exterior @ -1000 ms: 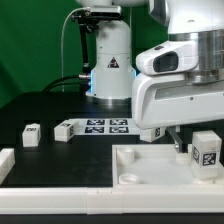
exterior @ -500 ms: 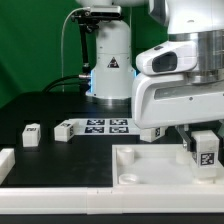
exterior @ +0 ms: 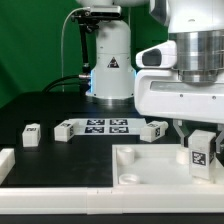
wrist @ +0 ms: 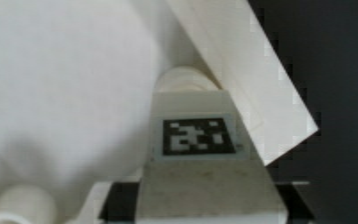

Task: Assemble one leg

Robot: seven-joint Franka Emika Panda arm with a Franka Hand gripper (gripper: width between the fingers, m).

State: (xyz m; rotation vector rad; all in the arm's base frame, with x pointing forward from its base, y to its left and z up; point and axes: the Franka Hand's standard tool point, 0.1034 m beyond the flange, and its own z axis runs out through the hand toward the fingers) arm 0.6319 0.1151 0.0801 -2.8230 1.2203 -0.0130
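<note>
My gripper point(exterior: 198, 140) is shut on a leg point(exterior: 200, 152), a chunky white peg with a square marker tag, and holds it upright over the right part of the white tabletop point(exterior: 150, 170). In the wrist view the leg point(wrist: 197, 140) sits between my two dark fingers point(wrist: 126, 200), its tag facing the camera and its far end over the tabletop point(wrist: 69, 90) beside the raised rim point(wrist: 247, 70). Three more legs lie on the black table: one at the exterior view's left point(exterior: 32, 133), one by the marker board point(exterior: 66, 129), one behind the tabletop point(exterior: 156, 130).
The marker board point(exterior: 106, 125) lies flat at the table's middle, before the robot base point(exterior: 110, 70). A round corner socket point(exterior: 129, 179) shows in the tabletop's near left corner. A white piece point(exterior: 5, 162) sits at the exterior view's left edge.
My gripper has closed on the leg and turned in place. The other legs have not moved.
</note>
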